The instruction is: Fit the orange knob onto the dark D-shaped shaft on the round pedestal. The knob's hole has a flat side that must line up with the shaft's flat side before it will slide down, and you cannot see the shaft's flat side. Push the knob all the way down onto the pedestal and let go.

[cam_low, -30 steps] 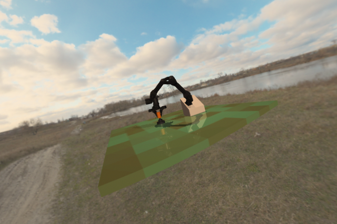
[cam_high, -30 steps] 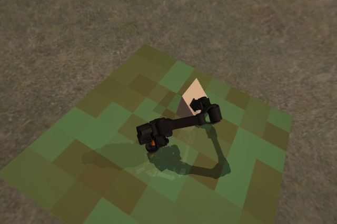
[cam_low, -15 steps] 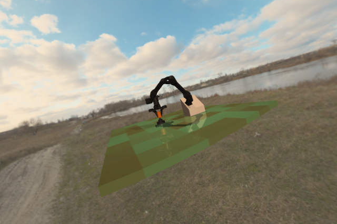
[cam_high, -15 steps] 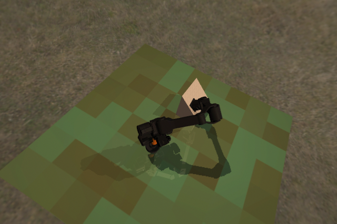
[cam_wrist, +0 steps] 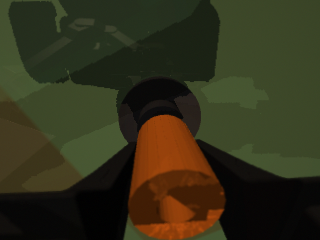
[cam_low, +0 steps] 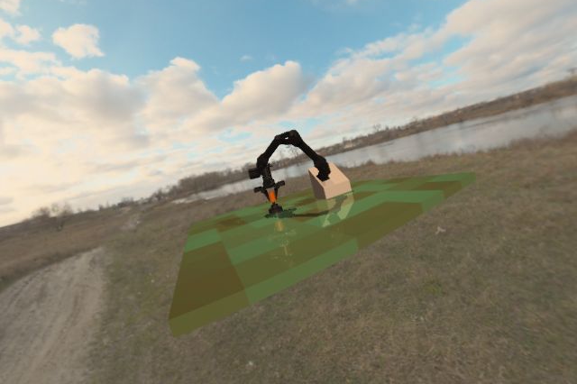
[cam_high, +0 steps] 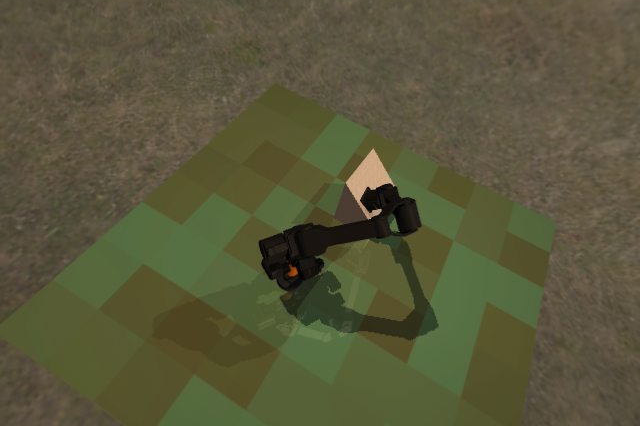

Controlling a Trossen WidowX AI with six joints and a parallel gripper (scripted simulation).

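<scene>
The orange knob (cam_high: 292, 270) (cam_low: 272, 196) (cam_wrist: 167, 155) stands about upright between the fingers of my gripper (cam_low: 272, 199) (cam_wrist: 165, 146), which is shut on it. The dark round pedestal (cam_high: 285, 283) (cam_low: 275, 210) (cam_wrist: 191, 113) is under the knob. In the wrist view a narrower dark part (cam_wrist: 159, 106) rises from the pedestal just behind the knob's lower end. In the exterior view the knob's lower end is above the pedestal's wide base. The shaft's flat side and the knob's lower hole are hidden, and I cannot tell whether the shaft's tip is inside the hole.
A pale, slanted block (cam_high: 370, 173) (cam_low: 336, 187) stands by the arm's base. The green and brown checkered table top (cam_high: 248, 385) (cam_low: 209, 277) carries dark arm shadows and faint reflections. The arm arches from the block to the pedestal.
</scene>
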